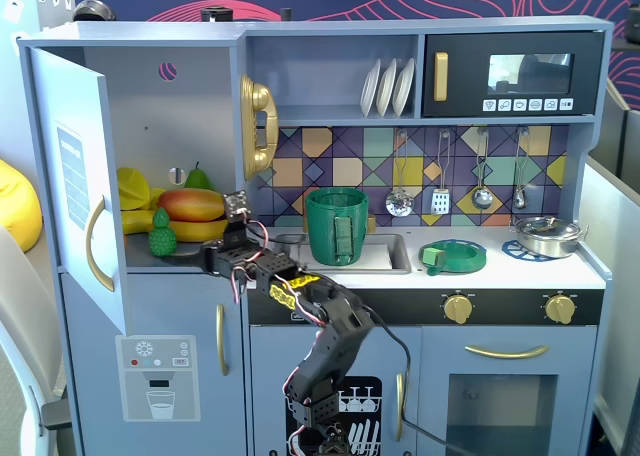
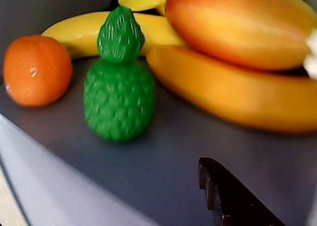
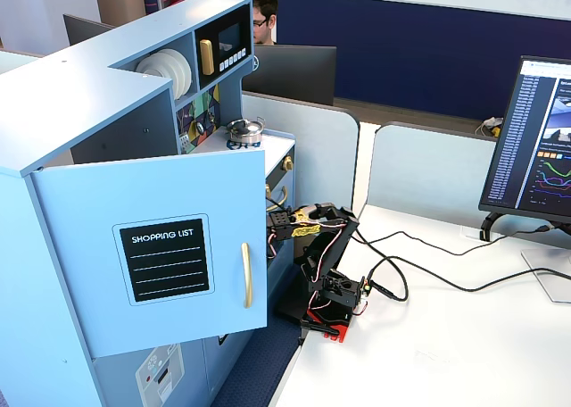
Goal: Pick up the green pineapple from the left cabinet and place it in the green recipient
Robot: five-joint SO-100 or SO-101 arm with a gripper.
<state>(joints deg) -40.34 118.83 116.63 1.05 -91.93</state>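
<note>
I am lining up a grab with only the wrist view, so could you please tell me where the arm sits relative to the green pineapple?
Observer: In a fixed view, the fingers are at the cabinet's open front, right of the pineapple and apart from it.
Operator: Thank you. Where is the green pot?
Observer: The pot stands upright in the sink, right of the cabinet in that view.
Operator: Is the door in the way?
Observer: No, the door is swung wide open to the left.
</note>
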